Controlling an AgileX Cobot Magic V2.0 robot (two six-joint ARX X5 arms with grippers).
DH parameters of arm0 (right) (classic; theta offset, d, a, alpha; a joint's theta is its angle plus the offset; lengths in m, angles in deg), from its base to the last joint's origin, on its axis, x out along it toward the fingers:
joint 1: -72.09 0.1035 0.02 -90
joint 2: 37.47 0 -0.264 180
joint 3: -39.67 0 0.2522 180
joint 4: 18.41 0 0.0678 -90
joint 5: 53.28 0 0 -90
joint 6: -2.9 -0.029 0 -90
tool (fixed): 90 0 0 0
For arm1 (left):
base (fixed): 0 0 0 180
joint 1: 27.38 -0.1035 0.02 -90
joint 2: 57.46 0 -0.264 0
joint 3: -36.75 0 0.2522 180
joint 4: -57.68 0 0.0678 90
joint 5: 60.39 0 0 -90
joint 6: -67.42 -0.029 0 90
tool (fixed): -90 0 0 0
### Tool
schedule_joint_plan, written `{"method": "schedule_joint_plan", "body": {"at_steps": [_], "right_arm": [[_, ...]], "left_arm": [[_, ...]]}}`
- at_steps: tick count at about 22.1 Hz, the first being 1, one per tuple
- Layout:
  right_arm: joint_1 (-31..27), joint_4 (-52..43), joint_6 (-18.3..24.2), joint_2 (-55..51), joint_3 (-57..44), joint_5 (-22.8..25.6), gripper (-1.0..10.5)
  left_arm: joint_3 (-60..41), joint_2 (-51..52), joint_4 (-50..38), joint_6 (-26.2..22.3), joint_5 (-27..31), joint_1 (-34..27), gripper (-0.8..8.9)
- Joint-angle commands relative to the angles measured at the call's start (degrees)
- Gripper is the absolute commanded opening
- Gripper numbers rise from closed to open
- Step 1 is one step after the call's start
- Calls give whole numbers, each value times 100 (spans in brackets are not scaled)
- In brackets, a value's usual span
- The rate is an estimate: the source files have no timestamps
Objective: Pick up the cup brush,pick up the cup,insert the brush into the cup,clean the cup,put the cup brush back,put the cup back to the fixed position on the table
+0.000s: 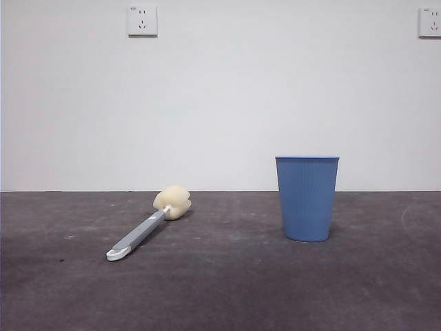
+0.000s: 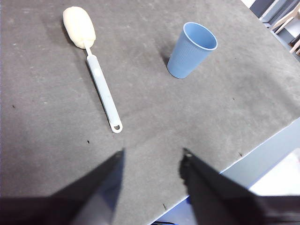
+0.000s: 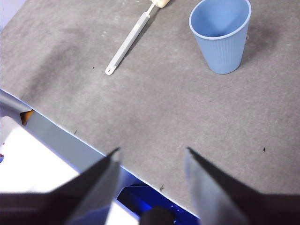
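The cup brush [image 1: 148,224] lies flat on the table [image 1: 220,289], left of centre, its cream sponge head toward the wall and its white tip toward the camera. The blue ribbed cup [image 1: 306,198] stands upright and empty to its right. Neither arm shows in the front view. The left gripper [image 2: 152,159] hovers open above the near table edge, well short of the cup brush [image 2: 96,70] and cup [image 2: 191,50]. The right gripper [image 3: 151,157] also hangs open over the near edge, apart from the cup [image 3: 220,35] and the cup brush [image 3: 129,42], whose head is mostly cut off.
Two white wall sockets [image 1: 142,21] sit high on the plain wall behind. The table's near edge [image 3: 70,136] runs under both grippers, with white and blue equipment below it. Chairs show past the table's corner [image 2: 286,23].
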Motion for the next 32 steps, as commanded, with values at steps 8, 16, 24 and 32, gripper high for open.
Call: {"method": "schedule_joint_plan", "body": {"at_steps": [8, 16, 24, 32], "right_arm": [[9, -22, -129, 2, 11, -4, 630], [9, -57, -229, 2, 11, -4, 630], [9, -81, -289, 2, 11, -4, 630], [9, -81, -361, 2, 11, -4, 630]], "left_arm": [[162, -282, -31, 223, 225, 109, 501], [549, -1202, -396, 535, 1338, 1003, 501], [619, -3436, -2002, 1598, 3720, 3080, 500], [1106, -5954, -3128, 2015, 4448, 3600, 499]]}}
